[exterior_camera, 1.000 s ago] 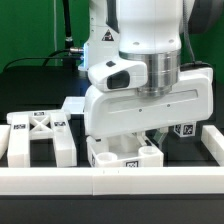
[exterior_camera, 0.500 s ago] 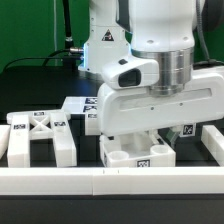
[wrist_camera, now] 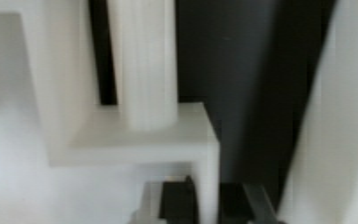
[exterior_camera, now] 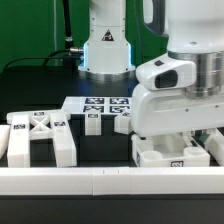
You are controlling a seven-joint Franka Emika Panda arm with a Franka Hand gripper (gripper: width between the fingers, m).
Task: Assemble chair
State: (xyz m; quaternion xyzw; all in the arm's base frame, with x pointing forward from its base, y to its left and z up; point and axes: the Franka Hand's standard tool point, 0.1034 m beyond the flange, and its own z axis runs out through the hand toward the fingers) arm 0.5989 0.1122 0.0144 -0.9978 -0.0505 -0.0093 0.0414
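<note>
My gripper [exterior_camera: 176, 136] hangs low at the exterior view's right, its wide white hand hiding the fingers. It is shut on a notched white block [exterior_camera: 171, 156] with a square tag on its front, which sits on the black table just behind the front rail. In the wrist view, both dark fingers [wrist_camera: 178, 201] clamp a thin white wall of the block [wrist_camera: 131, 135], and the gripper [wrist_camera: 217, 201] is blurred. The X-ribbed panel [exterior_camera: 39, 135] stands at the exterior view's left. Two small tagged white parts [exterior_camera: 94, 122] [exterior_camera: 122, 123] lie between them, farther back.
The marker board [exterior_camera: 100, 104] lies flat behind the small parts. A long white rail [exterior_camera: 100, 181] runs along the front, and another rail [exterior_camera: 216, 140] stands at the exterior view's right, close to the block. The robot base [exterior_camera: 105, 45] stands at the back.
My gripper has moved toward the exterior view's right, carrying the notched block with it from near the middle to near the right rail. The small parts behind are now uncovered.
</note>
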